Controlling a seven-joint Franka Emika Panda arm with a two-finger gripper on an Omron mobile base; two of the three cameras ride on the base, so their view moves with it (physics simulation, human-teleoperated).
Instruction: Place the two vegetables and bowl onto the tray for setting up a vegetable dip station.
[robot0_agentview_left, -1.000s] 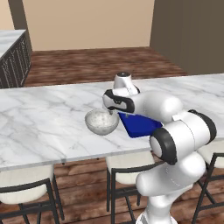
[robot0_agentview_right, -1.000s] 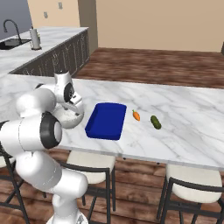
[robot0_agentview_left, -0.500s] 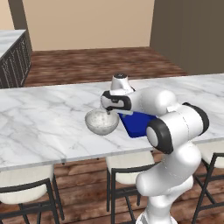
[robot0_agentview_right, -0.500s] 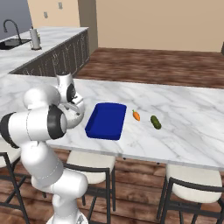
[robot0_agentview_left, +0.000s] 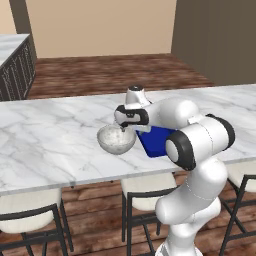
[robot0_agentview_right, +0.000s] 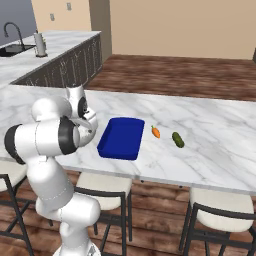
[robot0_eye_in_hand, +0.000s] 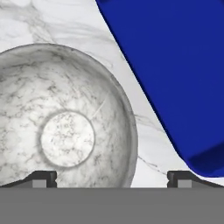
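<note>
We take the step in hand to be grasping the bowl, which sits on the counter just beside the tray, on the tray's side away from the vegetables. The claw hangs above the bowl's tray-side rim with jaws wide and nothing held; in the hand view one tip stands over the bowl's inside and the other over bare counter between bowl and tray, so the rim lies between them. Our judgement: lower straight down until the wall sits well between the tips, close firmly on it, and lift enough to clear the tray's low rim before carrying across. The stone-look wall is curved and probably slippery, so a shallow pinch may let the bowl tilt. The carrot and green piece lie on the counter beyond the tray's far side, not yet moved. We can read no brand, label or writing anywhere.
</note>
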